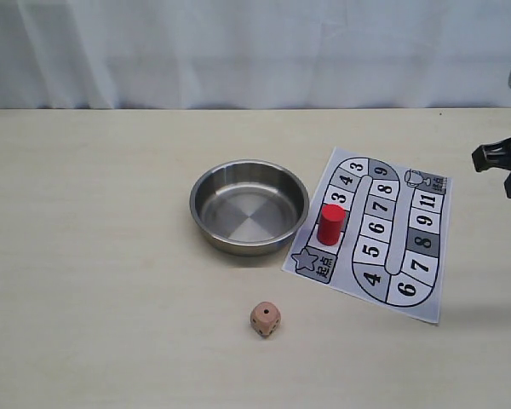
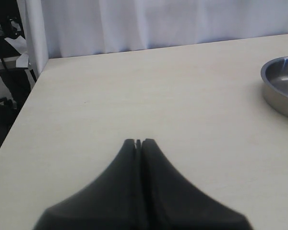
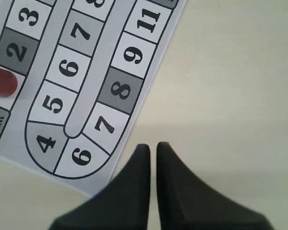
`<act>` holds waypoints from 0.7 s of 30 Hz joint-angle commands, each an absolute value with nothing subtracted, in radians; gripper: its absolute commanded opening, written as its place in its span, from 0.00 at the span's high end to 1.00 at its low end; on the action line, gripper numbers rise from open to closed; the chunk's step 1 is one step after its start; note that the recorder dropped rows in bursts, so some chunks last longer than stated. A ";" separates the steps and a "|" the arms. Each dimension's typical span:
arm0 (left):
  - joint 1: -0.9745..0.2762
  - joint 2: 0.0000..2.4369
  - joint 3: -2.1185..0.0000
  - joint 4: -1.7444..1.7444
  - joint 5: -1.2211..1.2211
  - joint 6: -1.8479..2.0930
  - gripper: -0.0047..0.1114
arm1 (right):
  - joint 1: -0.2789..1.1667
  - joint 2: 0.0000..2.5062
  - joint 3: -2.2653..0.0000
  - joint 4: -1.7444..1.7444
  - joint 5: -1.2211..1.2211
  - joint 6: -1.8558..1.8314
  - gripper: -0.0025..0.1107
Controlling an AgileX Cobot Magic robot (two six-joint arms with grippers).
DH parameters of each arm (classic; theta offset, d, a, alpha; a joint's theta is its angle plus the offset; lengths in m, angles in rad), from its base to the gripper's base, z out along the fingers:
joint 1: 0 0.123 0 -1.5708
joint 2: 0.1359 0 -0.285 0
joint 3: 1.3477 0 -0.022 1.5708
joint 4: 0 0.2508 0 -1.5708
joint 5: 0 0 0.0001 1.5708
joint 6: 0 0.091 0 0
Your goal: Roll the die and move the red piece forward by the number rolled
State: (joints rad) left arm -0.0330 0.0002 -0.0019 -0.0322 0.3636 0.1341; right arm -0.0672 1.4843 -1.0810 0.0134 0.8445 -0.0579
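The tan-pink die (image 1: 265, 319) lies on the bare table, in front of the bowl and apart from both grippers. The red piece (image 1: 330, 224) stands upright on the paper game board (image 1: 426, 256), near the star square and just before square 2; only its edge (image 3: 1, 81) shows in the right wrist view. My right gripper (image 3: 152, 146) hovers just off the board's corner by square 6, fingers together with a thin slit and nothing between them; it shows at the far right edge (image 1: 496, 159). My left gripper (image 2: 139, 141) is shut and empty over bare table.
A steel bowl (image 1: 249, 206) sits empty left of the board, and its rim (image 2: 278, 79) shows in the left wrist view. The table's left edge (image 2: 24, 103) and a white curtain (image 1: 238, 51) bound the area.
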 commanded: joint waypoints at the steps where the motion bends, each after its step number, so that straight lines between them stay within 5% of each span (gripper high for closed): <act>1: -0.035 0.000 0.000 -0.037 0.354 0.130 0.96 | -0.067 1.404 -1.081 0.010 0.905 -0.070 0.94; 21: -0.035 0.000 0.000 -0.037 0.354 0.130 0.96 | -0.067 0.899 -1.022 0.010 1.027 -0.066 0.94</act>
State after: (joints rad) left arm -0.0330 0.0002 -0.0019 -0.0322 0.3636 0.1341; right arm -0.0672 0.9659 -1.0257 0.0134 1.0171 -0.0617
